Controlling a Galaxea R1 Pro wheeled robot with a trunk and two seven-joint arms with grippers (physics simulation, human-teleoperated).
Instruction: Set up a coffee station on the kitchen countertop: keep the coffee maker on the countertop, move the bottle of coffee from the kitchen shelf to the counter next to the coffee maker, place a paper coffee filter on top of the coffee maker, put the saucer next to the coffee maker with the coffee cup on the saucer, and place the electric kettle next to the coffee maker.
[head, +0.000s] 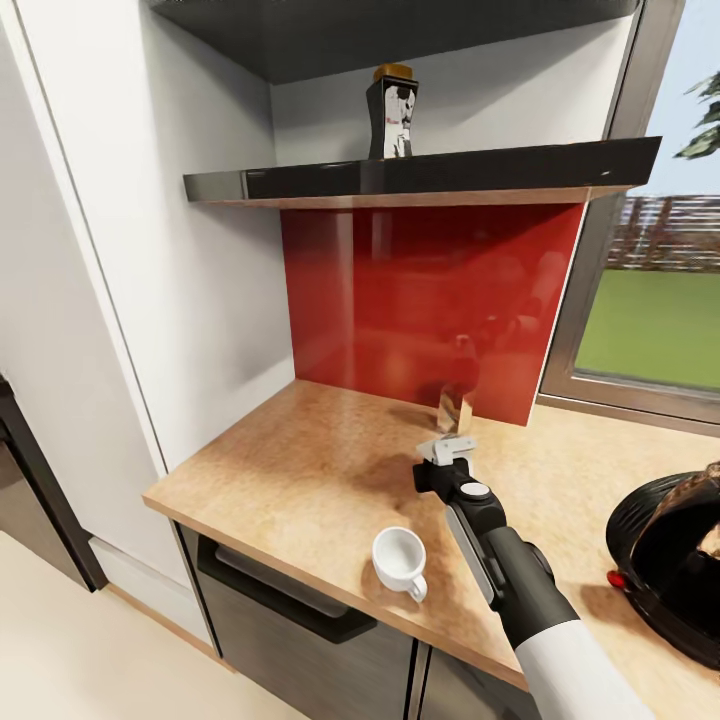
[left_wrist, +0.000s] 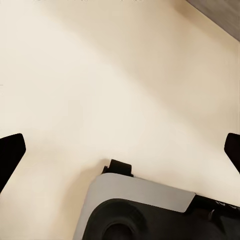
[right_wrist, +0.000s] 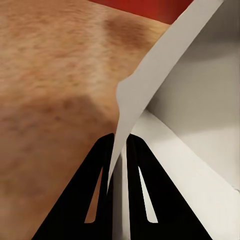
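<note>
Red glossy backsplash (head: 430, 300) and white wall panels back the kitchen countertop (head: 300, 480) in the head view, with a dark shelf (head: 420, 172) mounted above the backsplash and a window (head: 655, 300) beside it on the robot's right. On that shelf stands the bottle of coffee (head: 391, 112), upright, its mustard-yellow top uppermost, directly above the backsplash. On the kitchen countertop, the coffee cup (head: 399, 561) sits upright near the front edge, handle toward the edge, just beside the right arm and apart from it. The electric kettle (head: 672, 560) rests on the kitchen countertop below the window, cut by the frame edge, a red dot at its base. The right gripper (head: 448, 447) is extended over the kitchen countertop in front of the backsplash, and a thin pale sheet rises from its tip. In the left wrist view, 2 dark fingertips (left_wrist: 11, 155) stand wide apart at opposite frame edges with nothing between them, above a cream floor (left_wrist: 125, 85) and part of the robot's grey-black base (left_wrist: 135, 210). In the right wrist view, the 2 black fingers (right_wrist: 95, 195) are pressed together on the paper coffee filter (right_wrist: 160, 65), which extends away from them as a thin white sheet over the kitchen countertop, toward the backsplash.
</note>
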